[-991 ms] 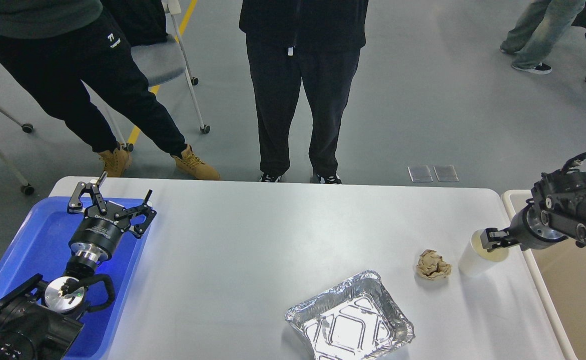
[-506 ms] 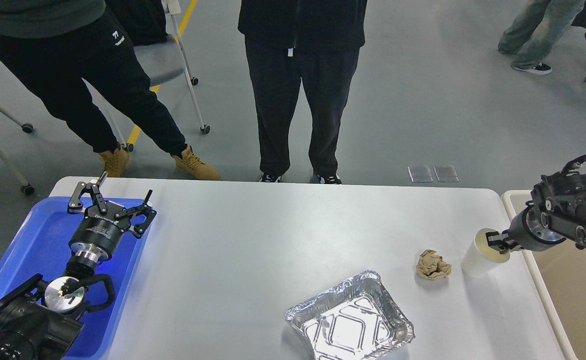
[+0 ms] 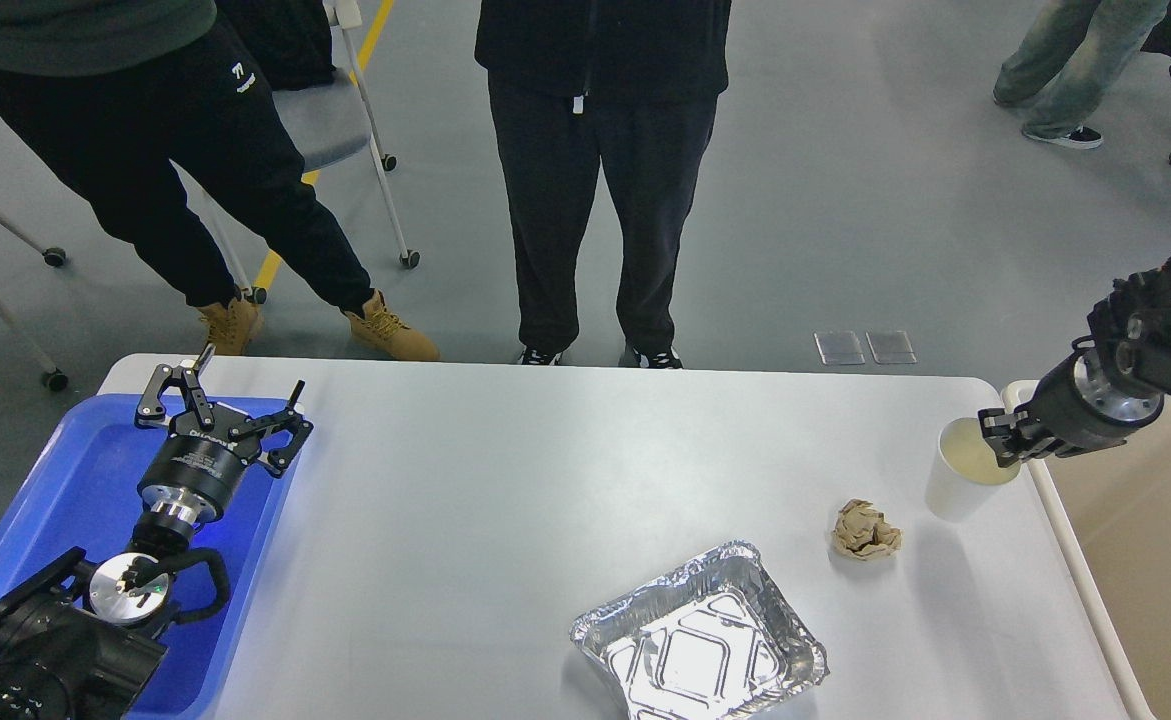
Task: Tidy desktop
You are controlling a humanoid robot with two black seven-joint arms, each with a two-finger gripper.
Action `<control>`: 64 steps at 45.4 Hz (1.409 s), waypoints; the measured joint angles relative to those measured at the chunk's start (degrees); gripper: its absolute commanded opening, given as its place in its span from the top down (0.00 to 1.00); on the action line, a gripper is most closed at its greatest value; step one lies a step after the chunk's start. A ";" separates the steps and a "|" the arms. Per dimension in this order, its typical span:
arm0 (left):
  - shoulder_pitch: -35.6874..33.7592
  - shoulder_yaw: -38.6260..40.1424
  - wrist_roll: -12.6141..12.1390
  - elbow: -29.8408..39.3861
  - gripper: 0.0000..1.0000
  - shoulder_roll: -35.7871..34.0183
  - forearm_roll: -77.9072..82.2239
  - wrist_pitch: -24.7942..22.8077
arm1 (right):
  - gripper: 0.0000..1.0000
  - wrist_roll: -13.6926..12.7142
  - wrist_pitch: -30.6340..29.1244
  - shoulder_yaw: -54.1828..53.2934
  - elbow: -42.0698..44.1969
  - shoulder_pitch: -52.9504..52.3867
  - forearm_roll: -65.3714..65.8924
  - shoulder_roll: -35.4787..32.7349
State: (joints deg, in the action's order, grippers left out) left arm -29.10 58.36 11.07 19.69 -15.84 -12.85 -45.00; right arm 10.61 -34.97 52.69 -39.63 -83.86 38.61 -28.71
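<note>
smooth white desktop (image 3: 505, 480), crinkly foil tray (image 3: 700, 650), crumpled brown paper wad (image 3: 866, 530), right gripper (image 3: 1003, 447) pinching white paper cup (image 3: 963, 470) rim, left gripper (image 3: 225, 400) spread wide over blue tray (image 3: 55, 490)

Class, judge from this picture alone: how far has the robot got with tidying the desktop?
Done: nothing visibly; the blue tray looks empty, and the beige bin shows nothing in its visible part. In hand: the right gripper pinches the rim of the white paper cup near the bin. Left: the crumpled brown paper and the foil tray lie on the desktop. The left gripper is open over the blue tray.
</note>
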 measured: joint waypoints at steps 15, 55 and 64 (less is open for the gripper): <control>0.01 0.00 -0.07 0.00 0.00 0.00 0.02 0.00 | 1.00 1.06 -7.54 7.17 -6.09 -17.72 0.24 -4.67; 0.01 0.00 -0.08 0.00 0.00 -0.05 0.02 0.00 | 1.00 -1.34 -9.37 19.43 -11.53 -48.04 -0.26 -16.56; 0.01 0.00 -0.08 0.00 0.00 -0.06 0.02 0.00 | 1.00 -4.44 -3.07 16.30 -7.35 -43.15 -4.83 -25.32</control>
State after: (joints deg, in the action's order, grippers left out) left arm -29.09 58.36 10.99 19.68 -15.90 -12.83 -45.00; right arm 6.17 -38.04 68.99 -46.98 -127.01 33.78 -54.03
